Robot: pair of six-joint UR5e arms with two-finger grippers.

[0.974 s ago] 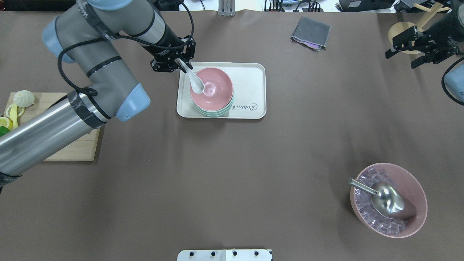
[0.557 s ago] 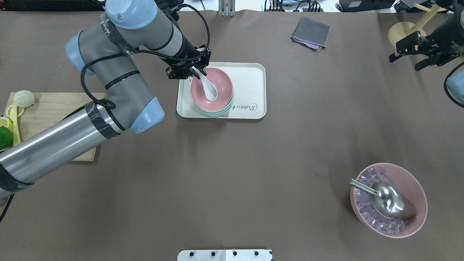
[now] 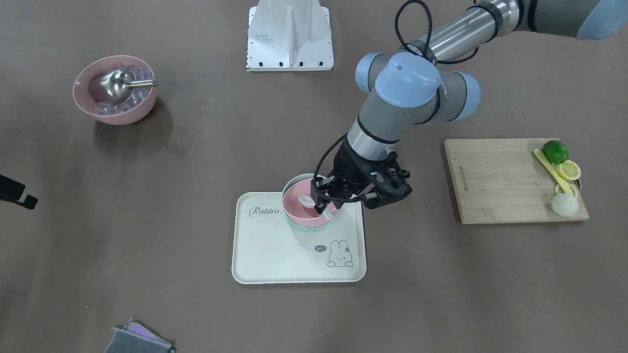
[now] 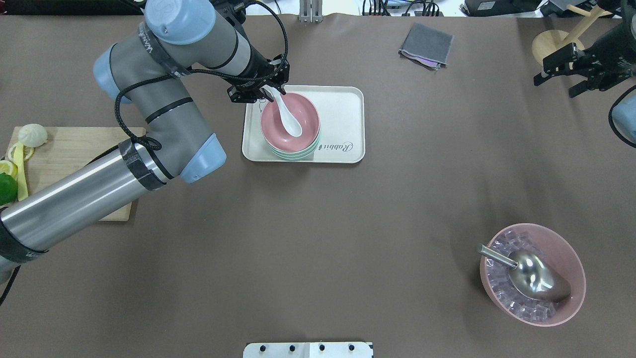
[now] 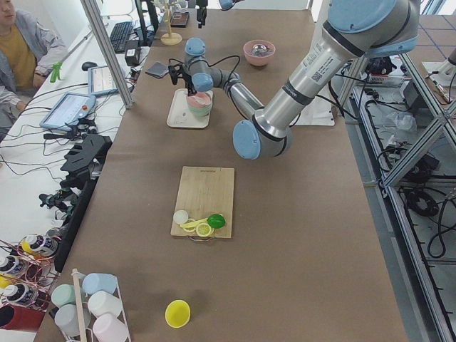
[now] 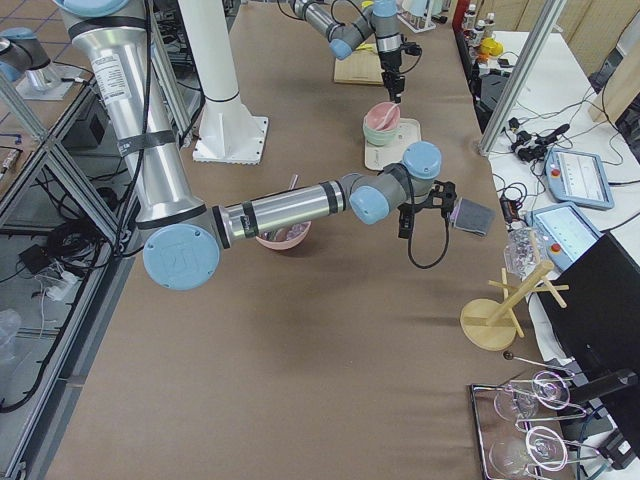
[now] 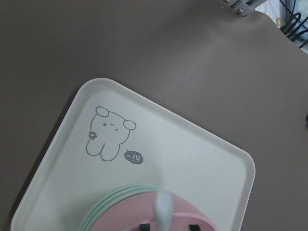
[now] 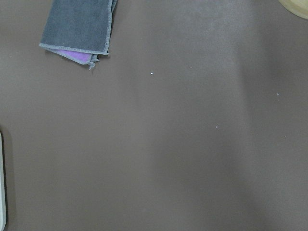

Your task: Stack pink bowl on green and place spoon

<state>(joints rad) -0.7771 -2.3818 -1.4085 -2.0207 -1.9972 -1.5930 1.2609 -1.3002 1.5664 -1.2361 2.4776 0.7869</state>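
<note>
The small pink bowl point(image 4: 305, 112) sits on the nested mint-green bowls point(image 4: 298, 155) on the white tray point(image 4: 343, 114). The white spoon point(image 4: 290, 124) lies in the pink bowl, scoop at the bottom, handle leaning over the far-left rim. My left gripper point(image 4: 268, 92) is at the handle's end with its fingers open on either side of it. In the left wrist view the blurred handle point(image 7: 162, 207) stands between the fingertips with gaps on both sides. In the front view the spoon point(image 3: 307, 199) rests in the bowl point(image 3: 294, 210). My right gripper point(image 4: 559, 85) is open and empty at the far right.
A large ribbed pink bowl point(image 4: 571, 258) with ice and a metal scoop point(image 4: 534, 278) stands near right. A cutting board point(image 4: 74, 149) with lime, lemon and a yellow utensil lies at the left. A grey cloth point(image 4: 426, 44) and a wooden stand point(image 4: 546, 44) are at the far edge.
My left gripper carried the spoon a little further right over the pink bowl, then opened and let it go. The spoon has settled deeper into the bowl. The right arm shifted slightly.
</note>
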